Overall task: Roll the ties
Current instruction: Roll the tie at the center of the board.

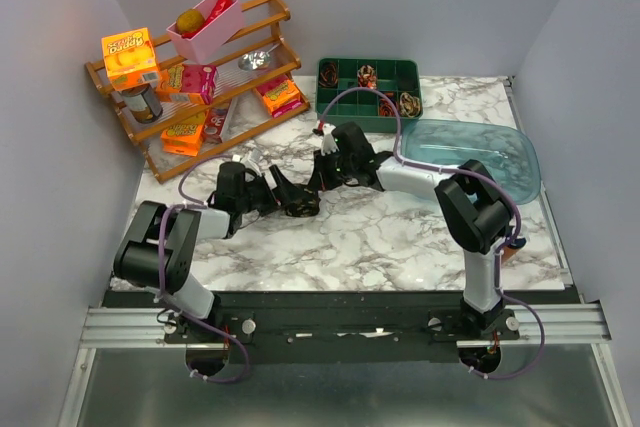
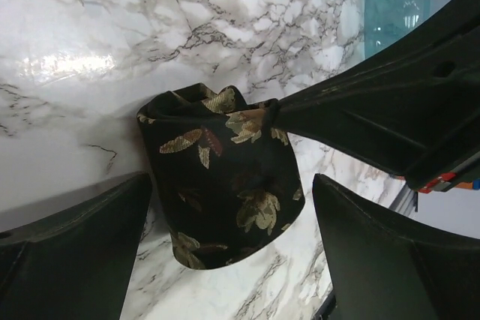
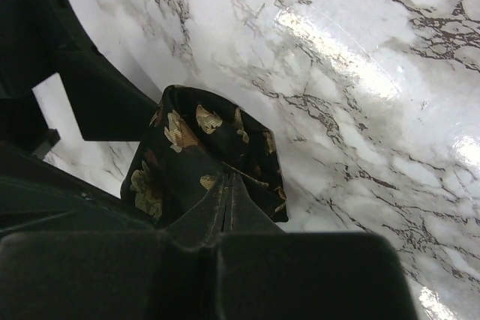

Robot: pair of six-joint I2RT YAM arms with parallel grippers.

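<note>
pinching a rolled tie (image 3: 195, 148) at the middle of the table (image 1: 380, 237).
standing upright on the marble as a dark roll with tan leaves; nipped at its top edge by the right gripper (image 3: 227, 189), closed tight on the cloth; flanked by the left gripper (image 2: 232, 185), spread wide, a finger just beside the roll on each side. further back, more coils (image 1: 408, 104) in the green tray (image 1: 368, 61), next to a blue tub (image 1: 500, 162).
</note>
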